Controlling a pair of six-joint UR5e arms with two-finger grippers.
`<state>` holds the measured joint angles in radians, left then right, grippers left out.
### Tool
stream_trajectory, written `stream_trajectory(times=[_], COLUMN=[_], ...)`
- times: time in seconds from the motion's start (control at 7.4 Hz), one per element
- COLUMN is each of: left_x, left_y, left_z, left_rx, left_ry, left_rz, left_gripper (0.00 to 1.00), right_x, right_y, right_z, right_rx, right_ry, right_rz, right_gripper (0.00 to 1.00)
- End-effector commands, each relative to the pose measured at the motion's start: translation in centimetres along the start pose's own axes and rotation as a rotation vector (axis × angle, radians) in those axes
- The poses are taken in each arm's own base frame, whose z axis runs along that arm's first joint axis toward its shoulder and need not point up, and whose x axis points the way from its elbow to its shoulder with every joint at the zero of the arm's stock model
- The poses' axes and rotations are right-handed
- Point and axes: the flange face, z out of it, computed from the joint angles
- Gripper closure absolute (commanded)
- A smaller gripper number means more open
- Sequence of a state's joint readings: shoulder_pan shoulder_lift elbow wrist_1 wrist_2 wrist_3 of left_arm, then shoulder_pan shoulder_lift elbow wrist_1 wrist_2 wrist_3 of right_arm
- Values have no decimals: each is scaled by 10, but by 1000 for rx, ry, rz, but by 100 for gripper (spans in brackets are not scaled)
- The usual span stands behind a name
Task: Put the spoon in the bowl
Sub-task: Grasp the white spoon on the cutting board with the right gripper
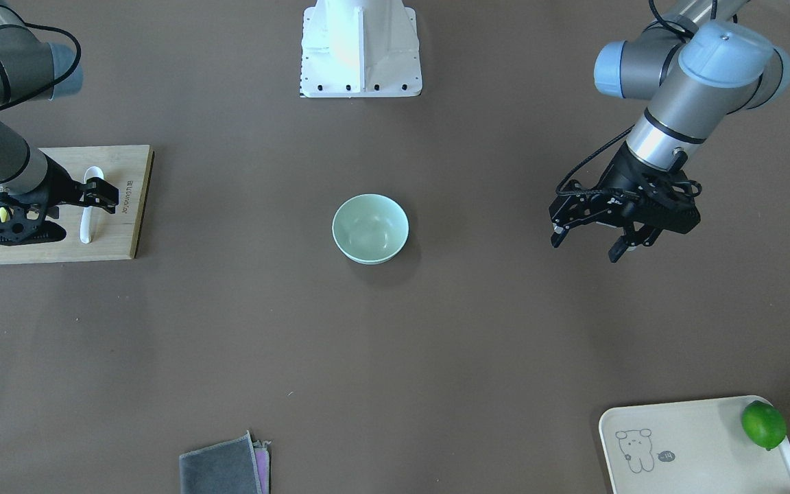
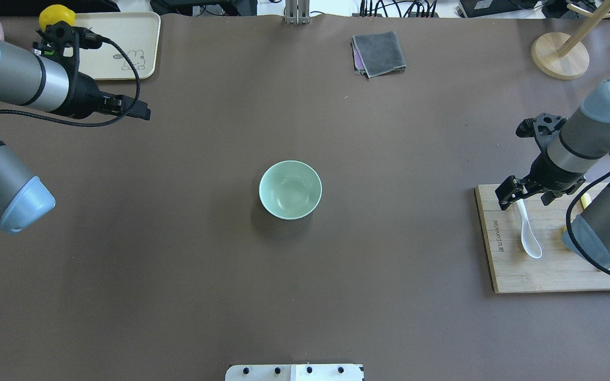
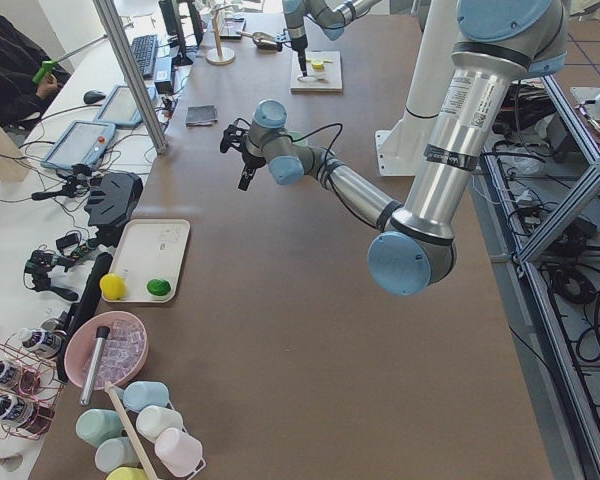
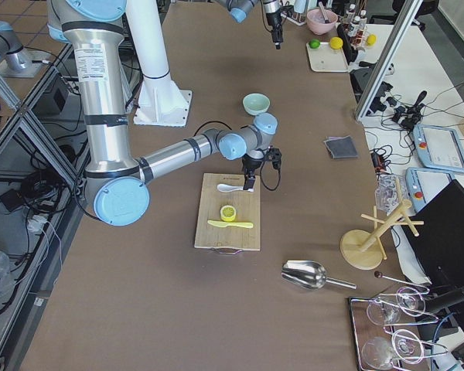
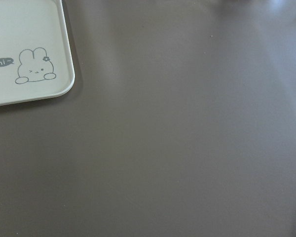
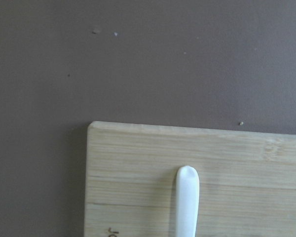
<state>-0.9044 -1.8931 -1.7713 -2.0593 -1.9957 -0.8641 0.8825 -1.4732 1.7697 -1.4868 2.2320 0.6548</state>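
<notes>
You find the spoon (image 2: pixel 528 233) lying flat on the board (image 2: pixel 501 264), which sits well in from the edge of the table (image 2: pixel 178 275) on the robot's right. The scoop points to the robot's edge and the handle to the operators' edge. The right hand (image 2: pixel 528 197) is over the handle end with its fingers spread, one on each side of the handle, and it pinches nothing. The fingers do not touch the board. In the right wrist view you see only the handle tip, resting on the board near its rim. A yellow knife (image 4: pixel 230 224) lies on the same board, apart from the spoon, on the side nearer to the table's edge.

The bowl (image 2: pixel 290 189) stands upright in the middle of the table, well apart from the board and the spoon.

The left hand (image 1: pixel 587 245) hangs over bare table, toward the corner where the robot's left edge meets the operators' edge. Its fingers are spread too and it carries nothing. The tray (image 1: pixel 690 446) lies at the operators' edge, near this hand but not under it, and a lime (image 1: pixel 764 424) rests on it against the rim. A folded cloth (image 1: pixel 223 470) lies at the operators' edge.
</notes>
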Motion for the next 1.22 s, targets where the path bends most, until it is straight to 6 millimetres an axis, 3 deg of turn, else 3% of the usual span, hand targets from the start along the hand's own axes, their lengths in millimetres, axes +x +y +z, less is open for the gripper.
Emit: stream_trajectory(times=[0.0,0.41,0.54,0.95,1.08], left_x=[-1,-4,-3,-2,-2], left_y=[0,1,1,1,2], left_z=[0,2,2,1,2], left_rx=[-1,-3,-4,-3,-5], left_ry=[-2,-5,-3,-2,-2], left_rz=[-1,-3,-2,-1,-1], left_gripper=[2,2,2,2,2], right_x=[13,5,11,6,6], right_y=[-1,2,6,10,10], right_z=[23,25,30,21,20], right_rx=[14,20,18,31,31], right_ry=[-9,-1,13,0,-4], right_rz=[-24,8,10,3,3], right_gripper=[0,2,15,96,100])
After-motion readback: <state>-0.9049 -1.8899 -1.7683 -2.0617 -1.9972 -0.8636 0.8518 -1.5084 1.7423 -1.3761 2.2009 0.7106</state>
